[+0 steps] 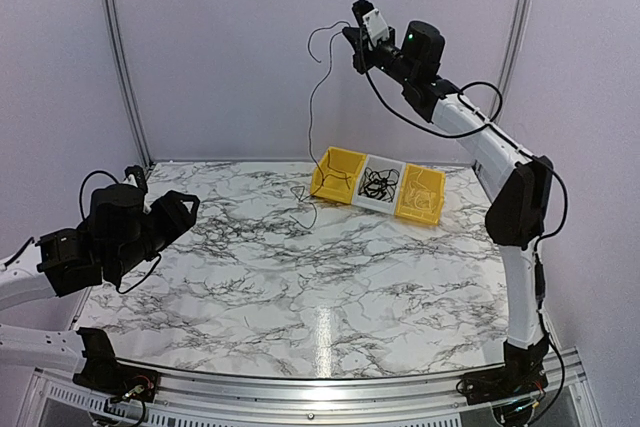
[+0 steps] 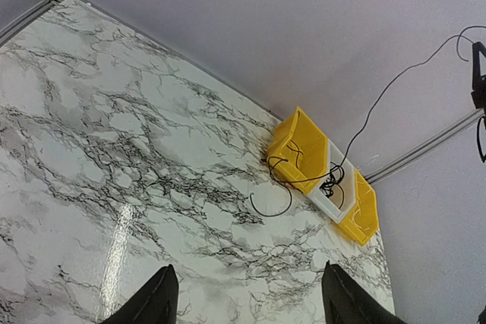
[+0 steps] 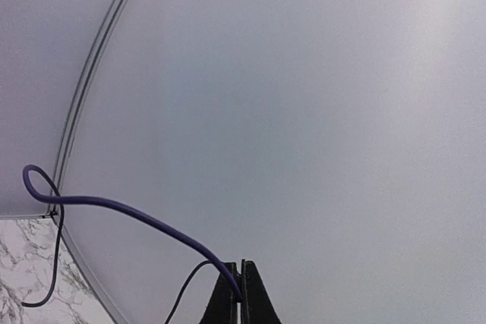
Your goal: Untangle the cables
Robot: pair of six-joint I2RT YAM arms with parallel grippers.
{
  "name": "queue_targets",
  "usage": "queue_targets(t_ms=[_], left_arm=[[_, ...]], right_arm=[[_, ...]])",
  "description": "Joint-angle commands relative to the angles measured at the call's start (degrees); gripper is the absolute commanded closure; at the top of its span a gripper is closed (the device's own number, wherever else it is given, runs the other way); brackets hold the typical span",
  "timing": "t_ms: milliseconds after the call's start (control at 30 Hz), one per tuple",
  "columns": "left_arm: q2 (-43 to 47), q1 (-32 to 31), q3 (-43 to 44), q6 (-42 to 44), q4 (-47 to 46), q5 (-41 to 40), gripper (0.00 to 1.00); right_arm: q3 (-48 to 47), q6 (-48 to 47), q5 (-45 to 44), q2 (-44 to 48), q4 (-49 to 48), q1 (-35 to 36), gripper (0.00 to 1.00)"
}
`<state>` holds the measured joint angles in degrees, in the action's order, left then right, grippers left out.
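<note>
Well, the right arm [image 1: 480, 142] is reared up high over the far right of the desk [image 1: 300, 287], its upper link standing nearly straight from the base, the elbow bent, and the forearm slanting up and left towards the back wall. The right jaws are pressed together at the very top of that reach, clamped on one thin black strand [image 1: 311, 117]. A short loose end arcs out to the left of the grip, and the rest hangs down in a long slack line to the desk, where its lower end curls just left of the nearer corner of the left yellow bin [image 1: 335, 175]. Other black cables sit as a small tangle [image 1: 380, 184] in the white bin [image 1: 385, 205], between the two yellow ones. Whether the lifted strand is joined to that tangle I cannot tell.

The left arm [image 1: 110, 232] crouches low at the near left edge, folded on itself, wrist turned towards the bins. The left jaws stand apart with nothing between them, well away from the cables.
</note>
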<state>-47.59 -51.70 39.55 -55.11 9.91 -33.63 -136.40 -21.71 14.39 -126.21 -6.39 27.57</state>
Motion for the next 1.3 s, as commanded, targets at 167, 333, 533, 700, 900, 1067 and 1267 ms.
queue_targets(t_ms=[167, 333, 533, 700, 900, 1067, 1267], left_arm=[[-0.2, 0.1, 1.7, -0.7, 0.8, 1.2, 0.34], [-0.7, 0.1, 1.4, -1.1, 0.7, 1.7, 0.34], [-1.0, 0.1, 1.7, -1.2, 0.7, 2.0, 0.34], [-1.1, 0.1, 1.7, -1.4, 0.7, 1.8, 0.34], [-2.0, 0.0, 2.0, -1.4, 0.6, 1.6, 0.34], [-3.3, 0.1, 2.8, -0.6, 0.0, 1.5, 0.34], [-4.4, 0.1, 3.0, 0.1, -0.8, 1.8, 0.34]], right_arm=[[-4.7, 0.0, -2.0, -2.4, -7.2, -1.5, 1.0], [-6.6, -0.5, -2.9, -3.7, -9.6, -1.5, 1.0], [-7.5, -1.7, -3.4, -3.9, -11.4, -1.5, 1.0], [-7.5, -1.8, -0.2, -1.5, -13.4, -0.8, 1.0], [-7.7, -2.5, 0.5, 0.2, -15.9, 0.2, 1.0], [-8.0, -0.2, 1.0, 2.2, -16.5, 0.6, 1.0], [-0.1, -0.8, 4.3, 6.9, -13.0, 3.9, 1.0]])
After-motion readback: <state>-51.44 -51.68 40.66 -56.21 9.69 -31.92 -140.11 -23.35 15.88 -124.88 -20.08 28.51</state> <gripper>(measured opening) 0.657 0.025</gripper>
